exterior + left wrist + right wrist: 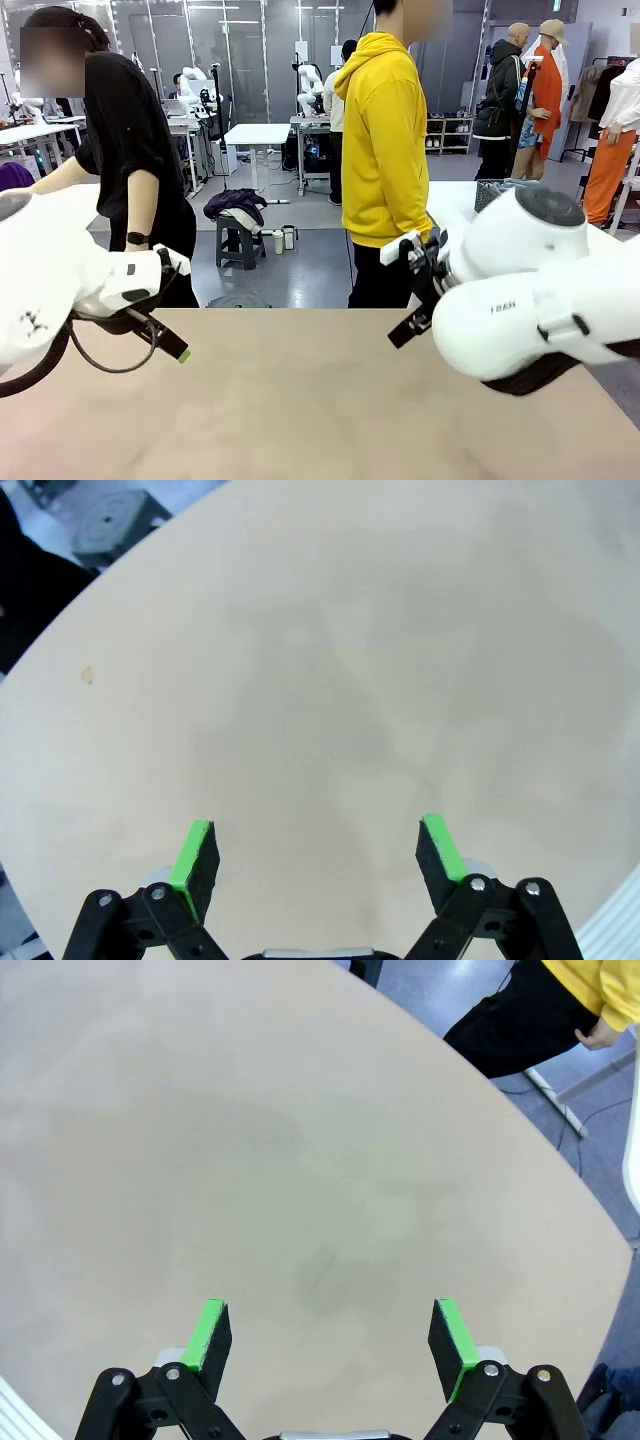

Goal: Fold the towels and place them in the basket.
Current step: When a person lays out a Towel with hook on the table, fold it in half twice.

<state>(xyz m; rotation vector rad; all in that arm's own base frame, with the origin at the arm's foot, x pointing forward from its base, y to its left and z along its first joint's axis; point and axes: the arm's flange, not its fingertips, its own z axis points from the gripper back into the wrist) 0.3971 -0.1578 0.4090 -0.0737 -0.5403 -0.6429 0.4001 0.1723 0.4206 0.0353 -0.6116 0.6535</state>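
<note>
My left gripper [168,310] hangs open over the left side of the tan table [300,400], its green pads [195,855] wide apart above bare tabletop, nothing between them. On the right side my right gripper [405,290] is open in the same way, its pads [452,1335] over bare tabletop. The left gripper [318,855] and right gripper [333,1335] also show in their own wrist views. I cannot tell whether the towels are in view. A dark lattice-sided basket [488,195] peeks out behind my right arm on a white table farther back; something pale shows at its top, but I cannot tell what.
A person in a yellow hoodie [385,150] stands at the table's far edge, hands down. Another person in black [135,150] leans over a neighbouring white table at the left. The table's straight far edge [560,1160] runs close ahead of the right gripper.
</note>
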